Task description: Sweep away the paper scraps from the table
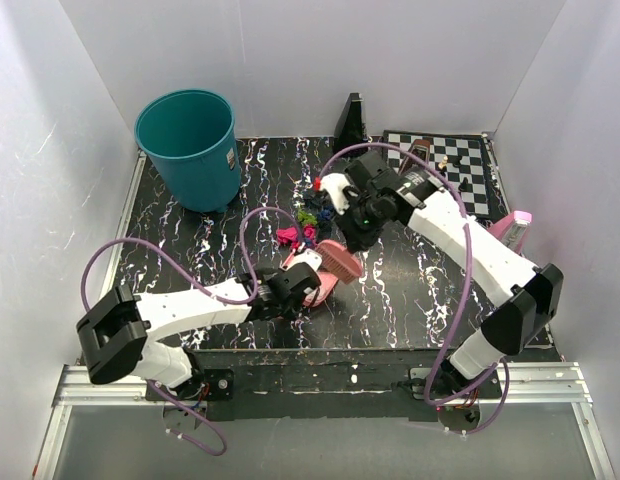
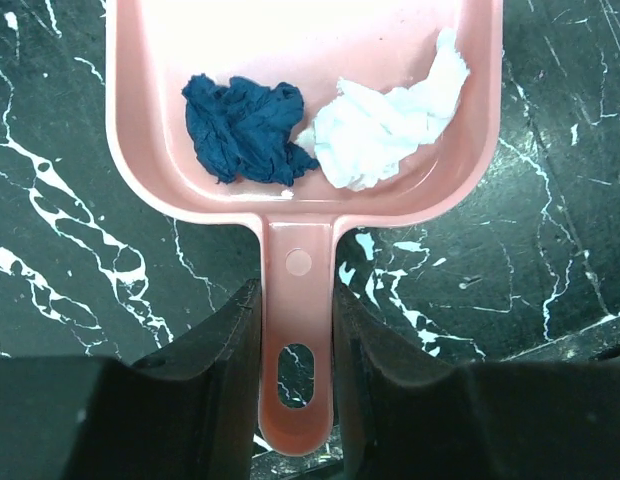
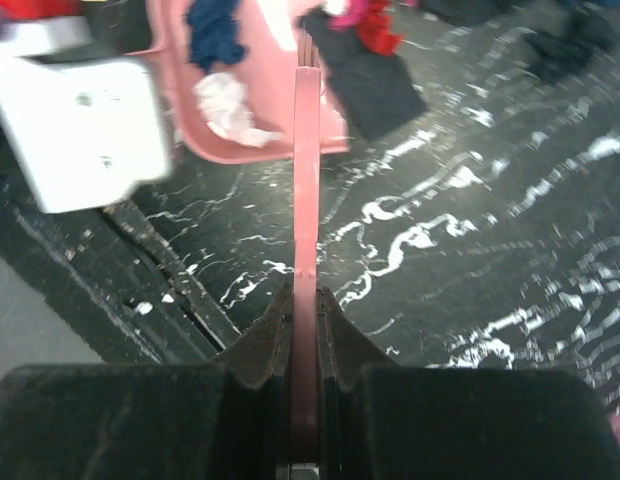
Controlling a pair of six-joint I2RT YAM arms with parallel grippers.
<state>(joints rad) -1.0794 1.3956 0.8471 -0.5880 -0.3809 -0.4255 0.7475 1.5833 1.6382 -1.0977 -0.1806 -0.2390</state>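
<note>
Progress: partly done, by my judgement; a few wads were in the pan and more lay loose on the table (image 1: 410, 290).
Collected: a dark blue wad (image 2: 245, 130) and a white wad (image 2: 380, 130) sat touching each other at the back of the pink dustpan (image 2: 300, 40), near its handle.
Left to do: a cluster of paper scraps (image 1: 295, 232), magenta, green and dark ones, lay just beyond the pan's mouth, between it and the right arm; these needed brushing in and, presumably, tipping into the teal bin (image 1: 190, 145) at the far left.
Look of the scraps: small, tightly crumpled, soft-edged, far smaller than the pan; light enough to scatter under a hard stroke.
Left gripper (image 2: 297, 300): closed snugly on the dustpan's handle, a finger on each side, with the pan flat on the table.
Right gripper (image 3: 305, 300): clamped on the thin pink brush (image 3: 307, 180), seen edge-on, its head reaching toward the pan's open edge.
</note>
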